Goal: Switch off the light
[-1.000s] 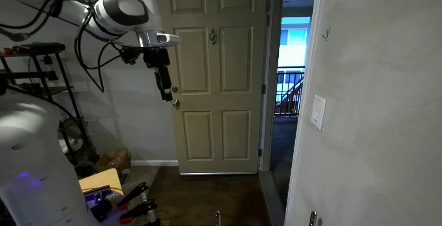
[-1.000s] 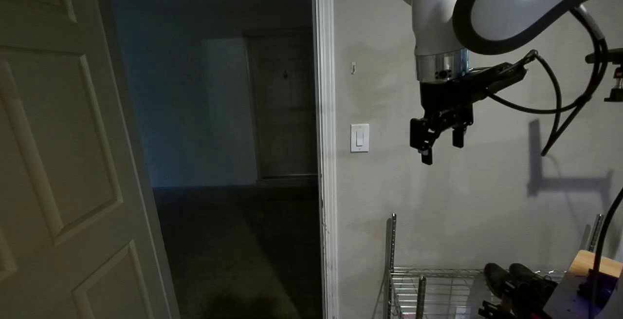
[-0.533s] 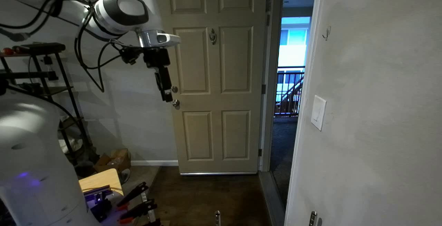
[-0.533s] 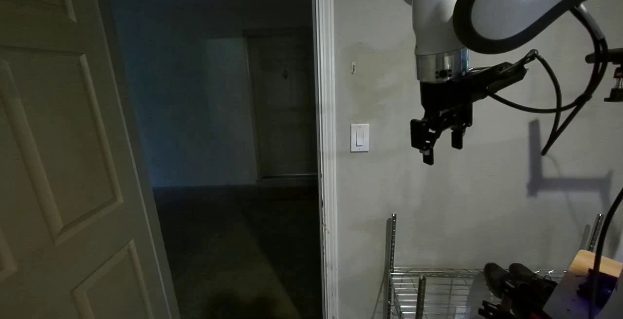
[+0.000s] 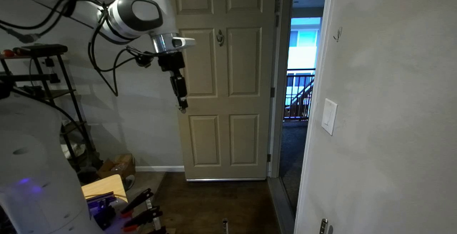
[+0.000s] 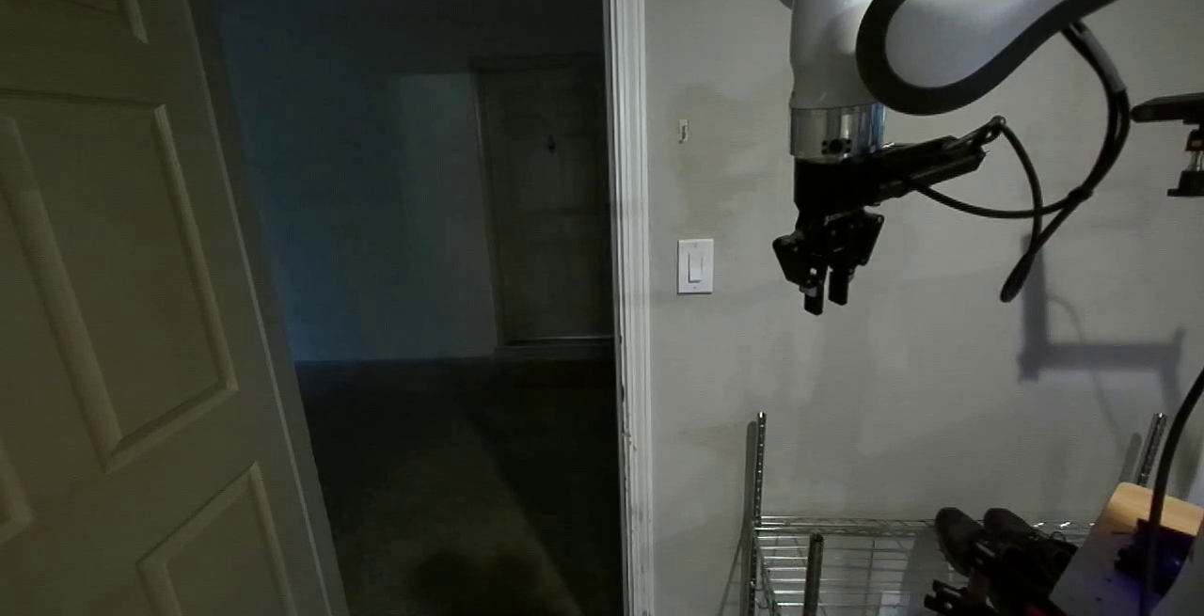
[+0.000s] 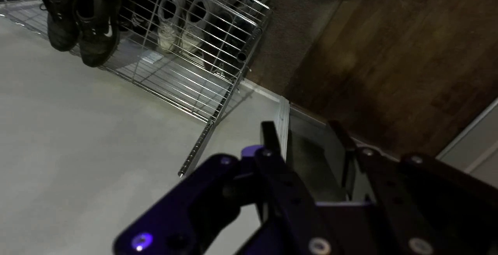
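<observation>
A white upright light switch plate [image 5: 329, 117] is fixed to the wall beside the door frame. The same switch plate [image 6: 695, 266] shows face-on in an exterior view, its rocker uncovered. A round ceiling light shows in the hallway beyond the doorway. My gripper [image 6: 826, 296] points downward, to the right of the plate in that view and apart from it. Against the beige door hangs the gripper [image 5: 183, 104], well left of the switch. In the wrist view the gripper [image 7: 302, 126] is partly open, a gap between its fingertips and nothing held. No switch appears there.
A wire rack [image 6: 847, 528] with shoes [image 7: 97, 21] stands low along the wall below the gripper. The beige door [image 5: 223, 105] stands beside the doorway. A small hook [image 6: 683, 131] sits above the switch. Black cables [image 5: 103, 48] loop from the arm.
The fingers have drawn closer together. The arm has shifted slightly, toward the switch side in both exterior views, with the gripper still pointing down.
</observation>
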Available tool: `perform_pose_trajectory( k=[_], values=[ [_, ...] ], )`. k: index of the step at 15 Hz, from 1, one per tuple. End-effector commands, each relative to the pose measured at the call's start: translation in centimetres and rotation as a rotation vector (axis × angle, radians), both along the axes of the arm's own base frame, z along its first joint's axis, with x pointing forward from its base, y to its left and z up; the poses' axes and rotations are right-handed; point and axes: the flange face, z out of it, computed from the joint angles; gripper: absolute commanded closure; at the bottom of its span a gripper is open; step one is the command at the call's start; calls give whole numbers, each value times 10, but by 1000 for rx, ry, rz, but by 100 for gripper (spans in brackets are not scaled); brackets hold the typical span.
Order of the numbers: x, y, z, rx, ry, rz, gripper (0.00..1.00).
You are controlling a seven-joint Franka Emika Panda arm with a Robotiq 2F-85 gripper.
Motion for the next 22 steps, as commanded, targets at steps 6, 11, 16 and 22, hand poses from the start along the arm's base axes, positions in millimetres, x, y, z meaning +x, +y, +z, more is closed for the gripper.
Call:
perform_pose_trajectory(
  k=[6,11,16,22],
  values=[
    [73,-27,-21,88,-80,-33,100],
    [119,-45,-33,105,-126,-61,96],
    [165,-65,-44,140,-193,-100,97],
    [202,-87,-49,115,-348,-129,96]
  ],
)
